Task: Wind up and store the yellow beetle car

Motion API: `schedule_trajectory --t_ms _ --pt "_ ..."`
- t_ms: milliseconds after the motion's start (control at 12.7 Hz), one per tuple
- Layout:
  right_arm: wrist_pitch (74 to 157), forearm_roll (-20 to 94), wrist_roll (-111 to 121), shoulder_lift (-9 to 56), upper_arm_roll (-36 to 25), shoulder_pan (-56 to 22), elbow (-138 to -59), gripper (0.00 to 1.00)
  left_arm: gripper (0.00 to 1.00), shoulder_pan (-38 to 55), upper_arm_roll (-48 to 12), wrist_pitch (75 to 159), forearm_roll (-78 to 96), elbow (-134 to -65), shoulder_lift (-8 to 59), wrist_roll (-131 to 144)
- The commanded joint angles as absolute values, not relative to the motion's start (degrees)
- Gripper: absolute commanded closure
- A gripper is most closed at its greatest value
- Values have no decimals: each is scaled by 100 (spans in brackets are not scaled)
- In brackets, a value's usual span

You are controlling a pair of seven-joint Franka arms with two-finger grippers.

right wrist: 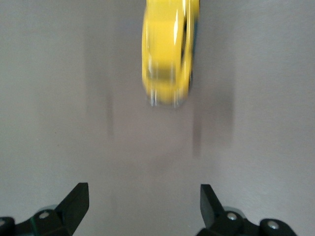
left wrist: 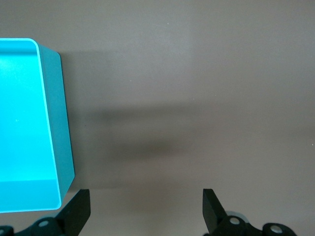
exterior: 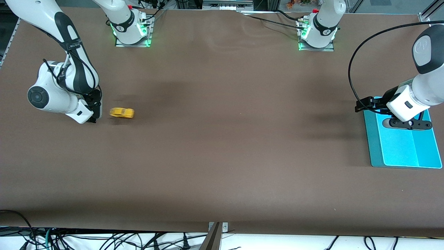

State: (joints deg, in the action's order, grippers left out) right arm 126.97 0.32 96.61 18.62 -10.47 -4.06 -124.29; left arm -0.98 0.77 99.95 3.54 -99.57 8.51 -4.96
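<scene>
From the front, the yellow beetle car [exterior: 121, 113] sits blurred on the table [exterior: 222, 156] just beside the right gripper [exterior: 93, 111], well apart from the cyan bin [exterior: 402, 147]. The left gripper [left wrist: 146, 209] waits, fingers spread, beside the bin. The right wrist view shows spread, empty fingers [right wrist: 74, 201] (car clear of them). Risk: the car veers and misses the waiting arm.

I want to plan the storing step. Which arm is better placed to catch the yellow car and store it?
Likely left: its open pincer waits by the cyan bin. The yellow beetle car lies free on the table, just clear of the open right pincer.
</scene>
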Motion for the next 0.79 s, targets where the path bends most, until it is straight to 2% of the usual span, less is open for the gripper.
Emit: schedule_trajectory --t_ms 0,237,711 --pt "12140 26 9502 1828 -1020 -396 -12008 0 0 -123 35 10081 501 -10169 633 -527" --pt "11551 18 8871 1863 -1019 -491 -11358 0 0 -88 -123 10098 483 -10152 642 -527" --pt "11496 18 7613 1872 -1011 -624 -10873 0 0 -97 -526 10046 422 -10160 659 -667"
